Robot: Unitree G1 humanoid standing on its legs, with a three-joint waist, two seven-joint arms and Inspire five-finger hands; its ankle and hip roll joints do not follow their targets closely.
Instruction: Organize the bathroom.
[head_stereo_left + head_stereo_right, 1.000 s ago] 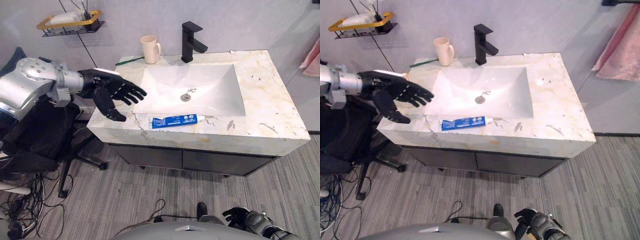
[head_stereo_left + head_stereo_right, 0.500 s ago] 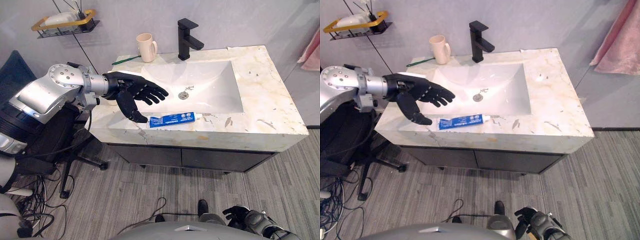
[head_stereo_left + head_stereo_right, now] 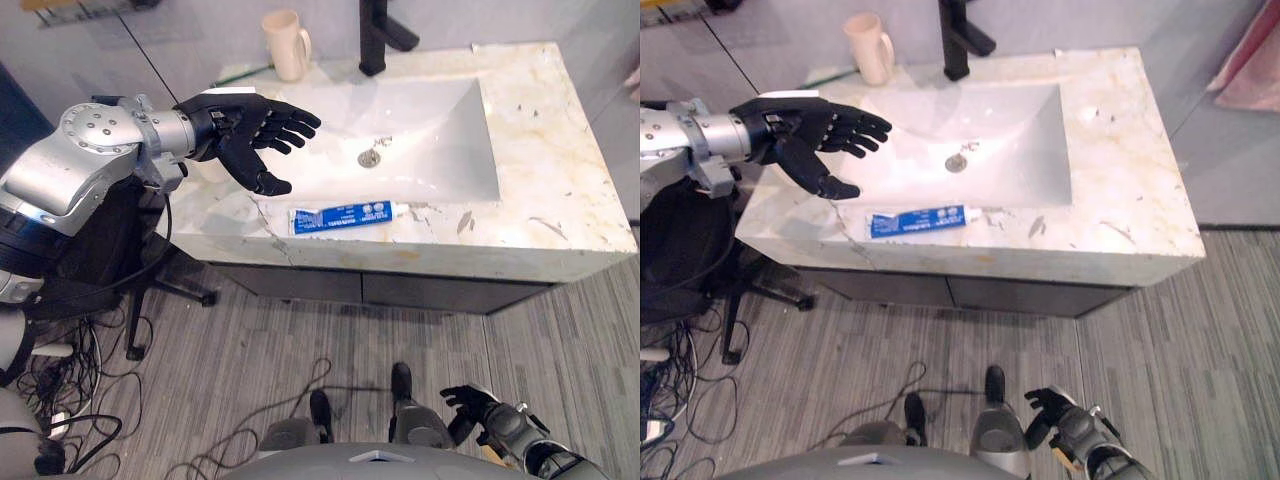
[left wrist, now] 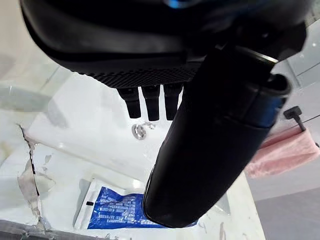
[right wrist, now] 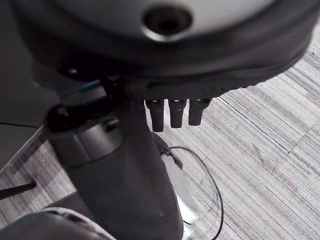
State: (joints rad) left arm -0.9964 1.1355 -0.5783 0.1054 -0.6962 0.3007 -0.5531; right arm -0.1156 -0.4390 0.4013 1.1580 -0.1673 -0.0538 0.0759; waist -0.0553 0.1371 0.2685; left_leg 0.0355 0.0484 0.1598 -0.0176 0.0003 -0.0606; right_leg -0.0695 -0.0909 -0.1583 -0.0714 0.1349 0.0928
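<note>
A blue and white toothpaste tube [image 3: 343, 216] lies flat on the marble counter [image 3: 560, 190] along its front edge, in front of the white sink basin [image 3: 430, 140]. My left hand [image 3: 245, 135] hovers open above the counter's left end, fingers spread over the basin's left rim, up and to the left of the tube. The left wrist view has the toothpaste tube [image 4: 117, 212] below my thumb [image 4: 210, 145]. A cream mug [image 3: 286, 44] stands at the back left with a green toothbrush [image 3: 243, 73] lying beside it. My right hand [image 3: 482, 412] hangs low near the floor, fingers relaxed.
A black faucet [image 3: 380, 35] rises behind the basin. A pink towel [image 3: 1247, 72] hangs at the right. A dark office chair [image 3: 90, 270] stands to the left of the vanity, with cables on the grey plank floor [image 3: 300, 340].
The camera has tipped downward, so the vanity sits higher in view. My left hand has moved forward over the basin. The tube has stayed put.
</note>
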